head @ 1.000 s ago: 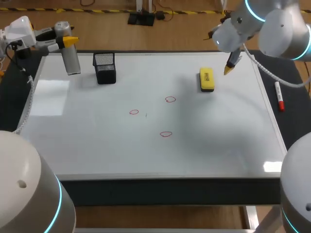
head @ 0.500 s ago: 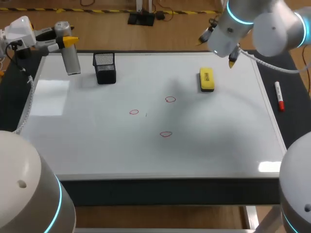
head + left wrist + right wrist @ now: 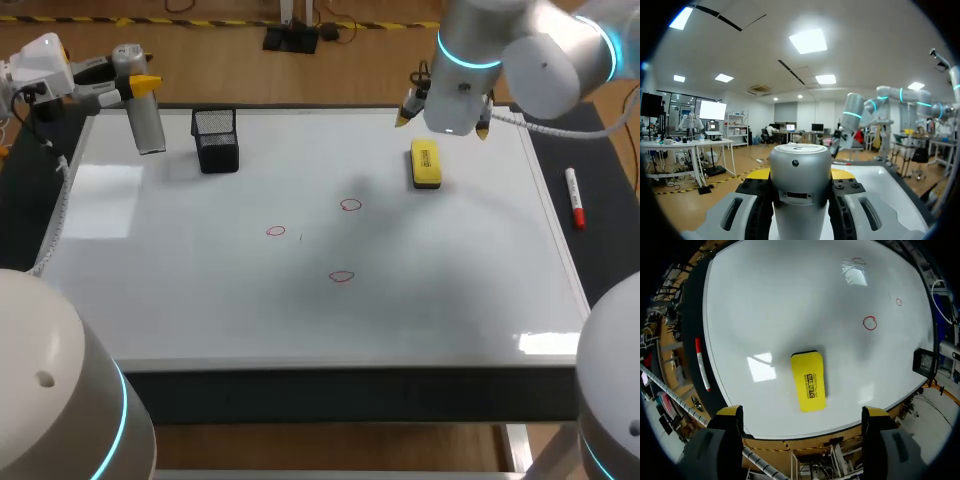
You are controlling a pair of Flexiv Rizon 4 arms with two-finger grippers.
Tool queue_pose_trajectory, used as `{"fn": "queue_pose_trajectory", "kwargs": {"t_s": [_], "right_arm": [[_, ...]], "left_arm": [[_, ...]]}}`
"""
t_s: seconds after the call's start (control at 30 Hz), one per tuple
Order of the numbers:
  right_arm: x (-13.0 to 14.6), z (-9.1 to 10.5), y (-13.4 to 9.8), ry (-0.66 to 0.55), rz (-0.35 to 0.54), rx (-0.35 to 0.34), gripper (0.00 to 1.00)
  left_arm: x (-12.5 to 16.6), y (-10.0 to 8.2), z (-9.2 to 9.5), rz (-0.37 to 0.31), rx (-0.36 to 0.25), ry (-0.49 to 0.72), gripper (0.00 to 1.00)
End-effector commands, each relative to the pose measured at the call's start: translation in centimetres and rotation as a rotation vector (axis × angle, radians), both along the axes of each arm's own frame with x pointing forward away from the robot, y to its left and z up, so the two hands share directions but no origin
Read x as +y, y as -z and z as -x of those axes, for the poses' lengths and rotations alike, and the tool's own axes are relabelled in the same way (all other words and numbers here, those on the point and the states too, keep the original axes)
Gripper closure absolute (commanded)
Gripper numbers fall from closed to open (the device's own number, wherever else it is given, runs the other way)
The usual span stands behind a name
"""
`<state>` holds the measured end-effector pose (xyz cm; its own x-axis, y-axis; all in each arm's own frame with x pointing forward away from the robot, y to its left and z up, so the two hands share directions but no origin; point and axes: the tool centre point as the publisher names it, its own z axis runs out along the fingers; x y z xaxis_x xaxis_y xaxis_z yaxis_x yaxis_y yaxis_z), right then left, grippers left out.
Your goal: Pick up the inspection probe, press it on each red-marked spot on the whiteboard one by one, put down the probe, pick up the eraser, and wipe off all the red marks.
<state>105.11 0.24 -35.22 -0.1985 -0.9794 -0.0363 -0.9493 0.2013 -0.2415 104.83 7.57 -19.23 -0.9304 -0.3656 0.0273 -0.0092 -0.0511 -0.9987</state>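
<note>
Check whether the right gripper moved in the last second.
Yes. The right gripper swung leftward in the head view, from right of the eraser to over its far end.

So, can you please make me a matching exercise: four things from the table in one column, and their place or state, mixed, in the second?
Things: 1 eraser; 2 inspection probe; 3 marker pen; 4 mesh cup.
States: A held in the left end effector; B beside the whiteboard, off its right edge; C on the whiteboard, under the open right end effector; D black, near the whiteboard's far left corner.
Pairs: 1-C; 2-A; 3-B; 4-D.
</note>
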Motion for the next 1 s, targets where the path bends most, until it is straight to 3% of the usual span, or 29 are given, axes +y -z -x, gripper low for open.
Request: {"fn": "queue_pose_trajectory", "kwargs": {"t_s": [0.03, 0.27, 0.67, 1.0], "right_arm": [[-0.2, -0.9, 0.3, -0.017, -0.009, 0.091, 0.00], [0.2, -0.8, 1.4, -0.071, -0.064, 0.190, 0.00], [2.0, 0.6, 3.2, -0.170, -0.021, 0.183, 0.00], [2.5, 0.9, 4.6, -0.185, -0.020, 0.216, 0.00]], "left_arm": [[0.0, -0.1, 0.1, -0.001, -0.001, -0.002, 1.00], [0.0, -0.1, 0.1, -0.001, -0.001, -0.002, 1.00], [0.0, -0.1, 0.1, -0.001, -0.001, -0.002, 1.00], [0.0, -0.1, 0.1, -0.001, -0.001, -0.002, 1.00]]}}
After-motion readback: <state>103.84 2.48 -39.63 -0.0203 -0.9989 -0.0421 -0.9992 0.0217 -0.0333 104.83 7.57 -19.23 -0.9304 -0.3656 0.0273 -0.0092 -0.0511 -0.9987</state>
